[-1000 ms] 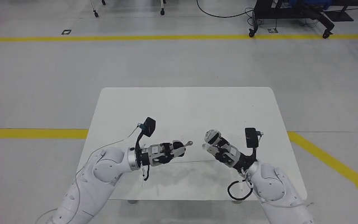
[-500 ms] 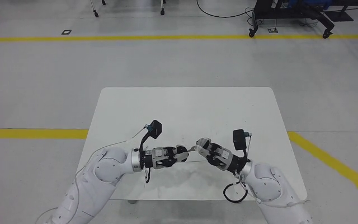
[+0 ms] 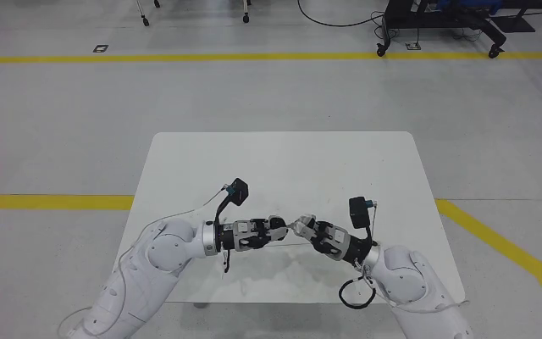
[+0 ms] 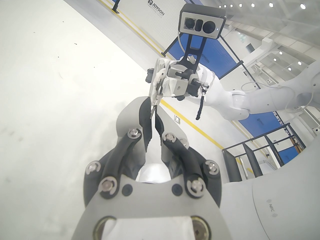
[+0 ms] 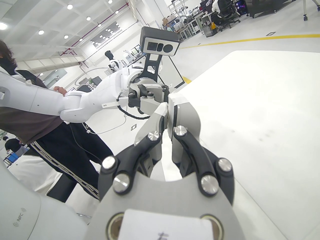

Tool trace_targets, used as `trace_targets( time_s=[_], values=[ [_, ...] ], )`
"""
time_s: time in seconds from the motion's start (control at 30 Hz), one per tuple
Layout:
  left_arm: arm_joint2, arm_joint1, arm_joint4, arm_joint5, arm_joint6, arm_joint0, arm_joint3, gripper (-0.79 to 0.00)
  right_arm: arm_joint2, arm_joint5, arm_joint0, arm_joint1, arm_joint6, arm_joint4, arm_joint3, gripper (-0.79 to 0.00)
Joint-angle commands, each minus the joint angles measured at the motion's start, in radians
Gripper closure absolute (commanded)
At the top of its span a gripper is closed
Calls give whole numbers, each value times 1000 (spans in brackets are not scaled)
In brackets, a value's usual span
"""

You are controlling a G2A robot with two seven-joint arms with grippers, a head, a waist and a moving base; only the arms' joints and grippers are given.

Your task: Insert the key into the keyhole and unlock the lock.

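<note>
Above the white table's (image 3: 279,161) front middle, my two grippers meet tip to tip. My left gripper (image 3: 276,227) (image 4: 151,112) is shut on a thin metal key (image 4: 153,108), whose free end points at my right gripper. That free end (image 4: 156,86) (image 3: 300,224) is held by my right gripper (image 3: 308,229) (image 5: 171,107), shut on it. The key's free end is between my right gripper's fingertips in the left wrist view; how deep it sits I cannot tell. In the right wrist view my own fingers (image 5: 185,118) hide most of the key.
The tabletop behind and beside the grippers is bare white (image 3: 339,169). A person in dark trousers (image 5: 65,146) stands off the table's edge behind the left arm. Yellow floor lines (image 3: 254,58) run past the table.
Both grippers have drawn together over the front of the table. A gap separated the key and my open right gripper one second ago; now that gripper is shut on the key.
</note>
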Motion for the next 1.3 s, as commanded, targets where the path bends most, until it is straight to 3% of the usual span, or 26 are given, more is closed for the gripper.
trace_targets(
  time_s=[0.0, 0.2, 0.3, 0.4, 0.57, 0.67, 0.73, 0.87, 0.93, 1.27],
  values=[
    [1, 0, 1, -1, 2, -1, 2, -785, 3, -1, 0, 1, -3, 5, 0, 0],
    [6, -2, -2, -7, 9, -8, 6, -785, 19, -2, 1, 3, -34, 36, 16, 0],
    [-40, 6, -8, -17, 45, 4, 16, -785, 43, -12, -7, 4, -70, 53, 28, 0],
    [-150, 32, 8, -35, 82, 62, -3, -785, 68, -36, -25, 7, -101, 66, 35, 0],
    [-412, 88, 112, 23, 109, 244, -131, -785, 92, -50, -39, 9, -130, 80, 47, 0],
    [-567, 112, 283, 148, 145, 365, -229, -785, 92, -52, -40, 9, -133, 86, 47, 0],
    [-625, 119, 431, 251, 167, 430, -296, -785, 92, -52, -40, 9, -133, 86, 47, 0],
    [-667, 127, 609, 349, 168, 498, -351, -785, 92, -52, -40, 9, -133, 86, 47, 0],
    [-673, 125, 581, 316, 230, 502, -357, -785, 92, -52, -40, 9, -133, 86, 47, 0],
    [-671, 125, 589, 314, 229, 503, -359, -785, 92, -52, -40, 9, -133, 86, 47, 0]
  ],
)
